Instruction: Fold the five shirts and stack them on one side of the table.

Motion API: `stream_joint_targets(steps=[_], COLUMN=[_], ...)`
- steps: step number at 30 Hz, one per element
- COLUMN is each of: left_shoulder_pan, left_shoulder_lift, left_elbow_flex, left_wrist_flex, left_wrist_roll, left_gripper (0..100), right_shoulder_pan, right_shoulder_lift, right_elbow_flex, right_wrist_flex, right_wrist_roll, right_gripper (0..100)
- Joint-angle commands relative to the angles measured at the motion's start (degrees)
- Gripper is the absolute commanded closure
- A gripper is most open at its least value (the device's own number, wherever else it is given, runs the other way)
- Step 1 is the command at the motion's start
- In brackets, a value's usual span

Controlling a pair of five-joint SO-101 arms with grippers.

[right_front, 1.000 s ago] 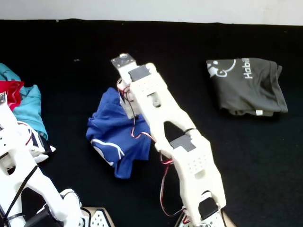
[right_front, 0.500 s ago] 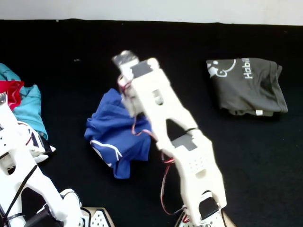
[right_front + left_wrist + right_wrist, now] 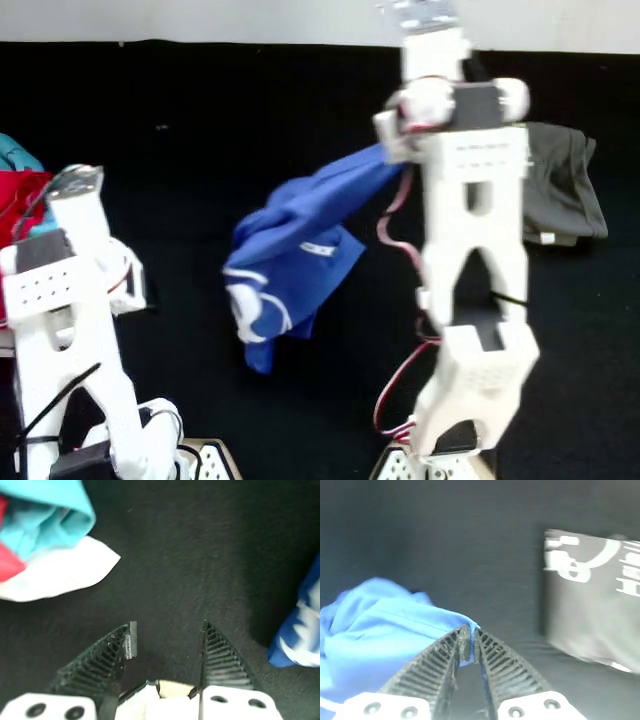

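Since a second ago, right gripper [image 3: 469, 636] has risen, pinched tight on a corner of the crumpled blue fabric shirt [image 3: 290, 265], drawing it up from the black table [image 3: 200, 100], probably to spread it; left gripper [image 3: 167, 630] gapes empty

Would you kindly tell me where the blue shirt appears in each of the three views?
High view: blue shirt mid-table, one end lifted.
Left wrist view: blue shirt beside the open left hand.
Right wrist view: blue shirt pinched in the right hand.
Shared landmark: the black table.
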Motion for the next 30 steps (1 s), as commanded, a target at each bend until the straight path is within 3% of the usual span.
stream_joint_targets(steps=[1, 8, 13, 19, 24, 30], left_shoulder_pan=[4.0, 13.1, 20.7, 35.4, 48.7, 53.8], left_shoulder_lift=[-1.0, 11.2, 21.8, 24.7, 24.3, 24.4], left_elbow_flex=[0.4, -7.2, -19.6, -27.9, -26.9, -18.8], left_wrist_flex=[-3.6, -4.2, 5.2, 13.0, 9.8, -0.9], left_wrist_roll=[-0.1, 1.3, 4.8, 8.5, 12.4, 13.0], left_gripper=[79, 79, 79, 79, 79, 79], right_shoulder_pan=[6.7, 17.3, 25.1, 27.4, 27.4, 30.4], right_shoulder_lift=[-5.6, -14.5, -19.0, -19.1, -19.1, -19.8], right_elbow_flex=[-2.2, -2.2, 0.9, 9.4, 10.2, 10.2], right_wrist_flex=[0.5, 0.7, 0.7, 0.6, 0.5, 0.5], right_wrist_roll=[2.3, 6.2, 10.2, 10.7, 10.9, 11.1], right_gripper=[99.2, 99.2, 99.2, 99.2, 99.2, 99.2])
